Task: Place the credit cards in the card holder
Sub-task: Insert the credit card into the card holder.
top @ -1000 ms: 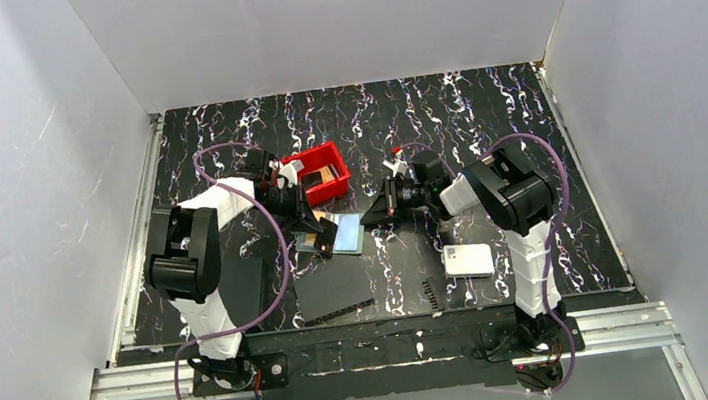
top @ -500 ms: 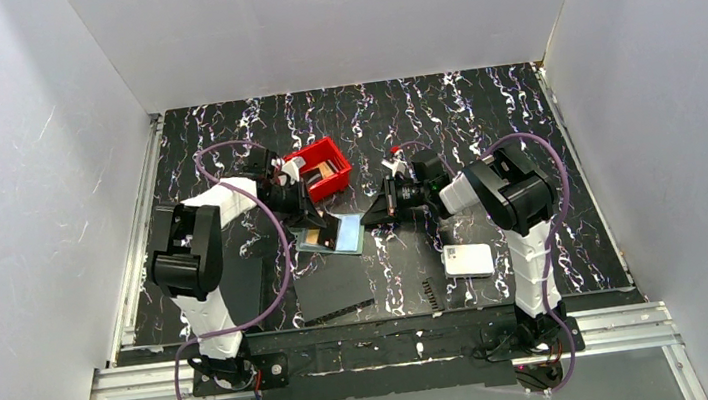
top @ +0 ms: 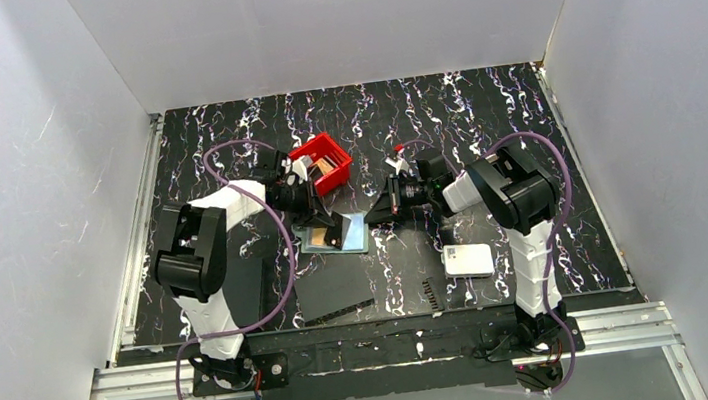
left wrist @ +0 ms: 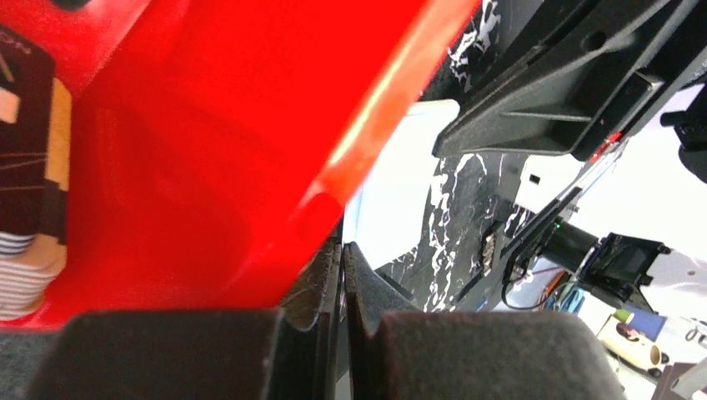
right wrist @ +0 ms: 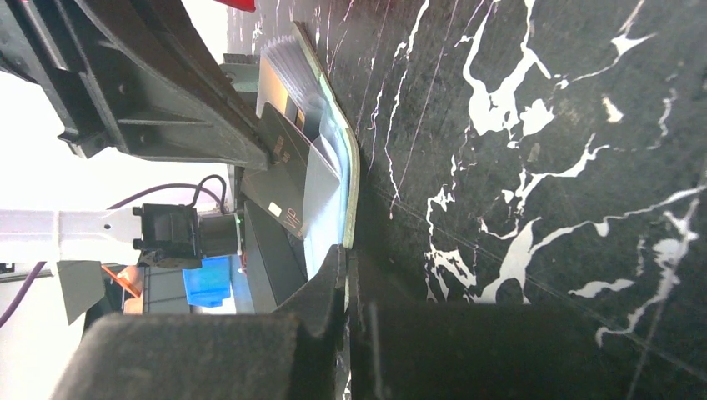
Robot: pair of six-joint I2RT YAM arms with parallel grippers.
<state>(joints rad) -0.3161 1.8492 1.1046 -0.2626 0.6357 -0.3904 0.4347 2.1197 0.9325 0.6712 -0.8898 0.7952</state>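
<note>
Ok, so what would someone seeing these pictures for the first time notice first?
The bright red bin stands out at mid-table, with the left gripper shut over the card holder beside it. Just nearer the arms, the card holder lies open. One flap is raised, and its edge looks pinched in the right gripper.

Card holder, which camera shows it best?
Top external: the whole card holder shows, opened out. Right wrist sees it edge-on, close up, pockets partly visible. Left wrist shows mostly the red bin.

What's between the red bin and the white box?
Between the red bin and white box sits the right hand, pinching the card holder; top view shows it.
</note>
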